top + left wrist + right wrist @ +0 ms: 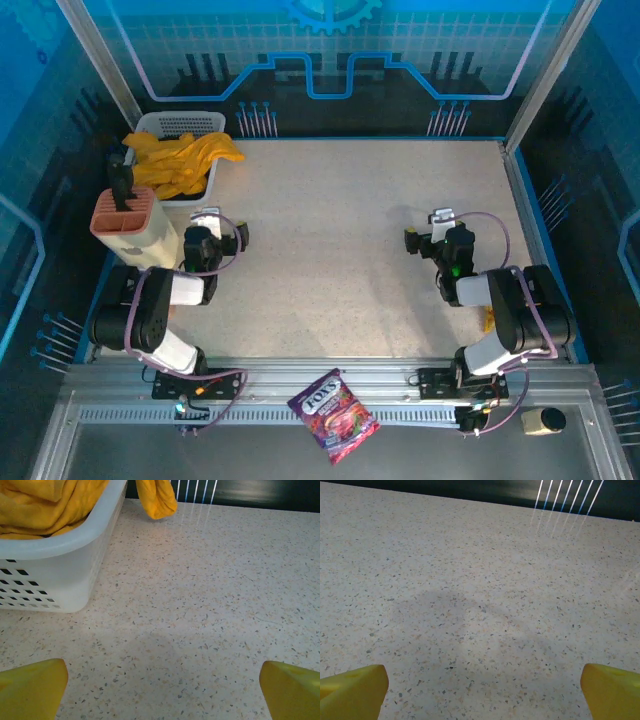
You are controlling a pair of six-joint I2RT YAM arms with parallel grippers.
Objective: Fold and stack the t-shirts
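The golden-yellow t-shirts point(178, 160) lie crumpled in the white basket point(185, 122) at the speckled table's point(350, 240) far left corner, one fold spilling over its rim, while the left gripper point(162, 690) near the basket and the right gripper point(482, 690) well away both hover with jaws spread wide, holding nothing.

Bright, even overhead light on the worktop point(360, 230); dim and blue-tinted on the surrounding walls point(30, 200). Soft, diffuse grey shadow mid-frame on the speckled surface in both wrist views. White printed lines along the dark far edge, faint sheen just below them. Well exposed on the white basket point(60, 565) wall. Sharp overhead and on the speckle; out of focus on the yellow jaws at bottom corners. Mild wide-angle lean at overhead edges.
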